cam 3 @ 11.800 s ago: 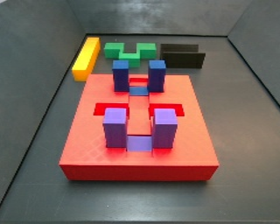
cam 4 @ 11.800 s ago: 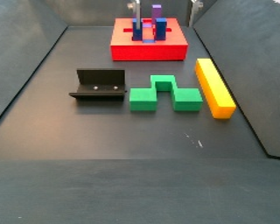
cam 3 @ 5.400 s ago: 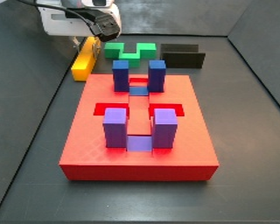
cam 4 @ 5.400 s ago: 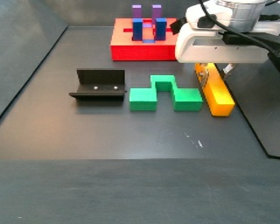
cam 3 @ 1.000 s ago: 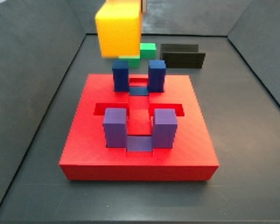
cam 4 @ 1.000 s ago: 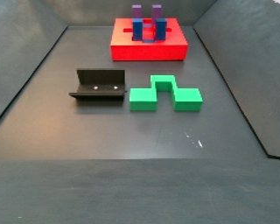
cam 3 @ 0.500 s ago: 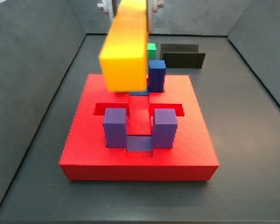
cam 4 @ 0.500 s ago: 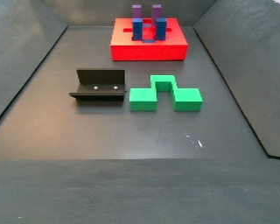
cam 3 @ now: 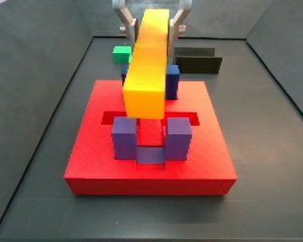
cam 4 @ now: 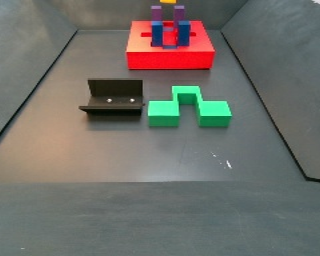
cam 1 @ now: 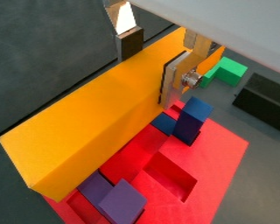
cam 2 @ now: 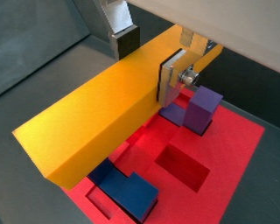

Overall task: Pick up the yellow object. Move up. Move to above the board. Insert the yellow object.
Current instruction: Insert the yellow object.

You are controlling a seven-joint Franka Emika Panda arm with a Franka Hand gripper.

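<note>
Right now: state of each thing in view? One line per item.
gripper: above the board, shut on the yellow object.
yellow object: held in the air over the board, not yet inserted.
board: flat on the floor, centre slot open between the blue and purple blocks.
green block: lying on the floor, untouched.
fixture: standing on the floor beside the green block, nothing in it.

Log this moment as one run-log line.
phase: above board | gripper: shut on yellow object, bar held over the red board between the blue and purple blocks | insertion: not yet done
</note>
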